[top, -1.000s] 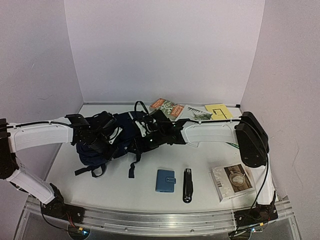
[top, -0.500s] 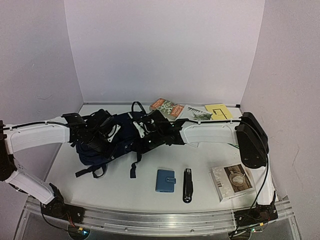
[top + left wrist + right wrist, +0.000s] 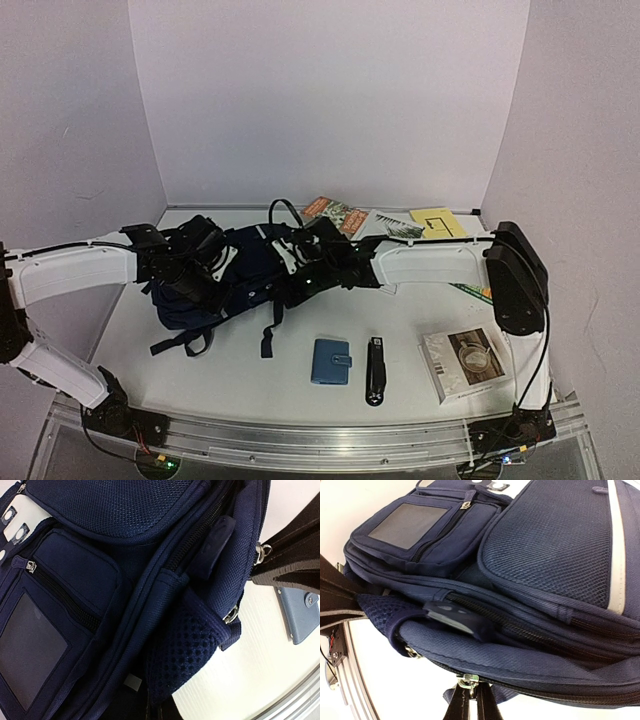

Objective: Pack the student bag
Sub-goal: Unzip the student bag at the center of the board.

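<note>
Nearest the arms' bases, a light-blue wallet point(image 3: 331, 361), a black stapler-like tool point(image 3: 375, 370) and a box point(image 3: 463, 364) picturing a cup are lying in a row on the desk point(image 3: 250, 390). Behind them, left of centre, the student bag point(image 3: 250, 262) is lying on its side with both arms reaching over it and hiding part of it. The left gripper point(image 3: 151, 709) is pinching shut on its fabric. The right gripper point(image 3: 472, 703) is clamping tight on a metal zipper pull point(image 3: 466, 681). Farthest back, a green-and-orange book point(image 3: 335, 213), a leaflet point(image 3: 397, 227) and a yellow pad point(image 3: 437, 222) are lying by the wall.
</note>
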Robot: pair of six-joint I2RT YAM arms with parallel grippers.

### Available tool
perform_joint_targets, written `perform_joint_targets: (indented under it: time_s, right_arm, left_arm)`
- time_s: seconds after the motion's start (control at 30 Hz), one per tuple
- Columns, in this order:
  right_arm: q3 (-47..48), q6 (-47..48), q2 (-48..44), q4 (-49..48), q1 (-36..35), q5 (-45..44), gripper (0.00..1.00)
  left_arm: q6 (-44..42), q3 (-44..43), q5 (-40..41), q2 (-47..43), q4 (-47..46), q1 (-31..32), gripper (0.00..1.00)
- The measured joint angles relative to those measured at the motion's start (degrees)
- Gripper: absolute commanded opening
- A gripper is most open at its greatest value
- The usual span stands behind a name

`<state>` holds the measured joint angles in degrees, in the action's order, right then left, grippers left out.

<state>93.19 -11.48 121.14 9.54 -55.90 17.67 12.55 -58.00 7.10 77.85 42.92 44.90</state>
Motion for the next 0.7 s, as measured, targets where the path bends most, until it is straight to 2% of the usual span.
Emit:
perform_joint_targets:
  time_s: [0.1, 0.2, 0.27, 0.3, 0.4, 0.43, 0.7]
  right_arm:
    - [0.02, 0.32, 0.0, -0.04, 0.25, 0.25, 0.0]
    - [0.83, 0.65, 0.5, 0.19, 0.28, 0.25, 0.16]
    - [1.95, 0.67, 1.41, 0.17, 0.33, 0.22, 0.18]
    - [2.37, 0.7, 1.87, 0.15, 0.37, 0.23, 0.16]
    - [2.92, 0.85, 2.72, 0.22, 0.5, 0.21, 0.01]
    - [2.93, 0.82, 2.81, 0.33, 0.51, 0.19, 0.0]
    - [1.59, 2.48, 2.69, -0.9, 0.67, 0.27, 0.0]
  left_arm:
    - [0.01, 0.01, -0.49, -0.09, -0.05, -0.17, 0.0]
    - [-0.02, 0.01, -1.1, -0.09, -0.11, -0.31, 0.0]
    - [-0.02, 0.01, -1.3, -0.09, -0.13, -0.43, 0.0]
    - [-0.02, 0.01, -1.43, -0.09, -0.13, -0.45, 0.0]
    - [-0.04, 0.04, -1.49, -0.09, -0.14, -0.47, 0.0]
    - [-0.04, 0.11, -1.49, -0.09, -0.19, -0.49, 0.0]
    - [0.16, 0.4, -0.31, -0.09, -0.71, -0.67, 0.0]
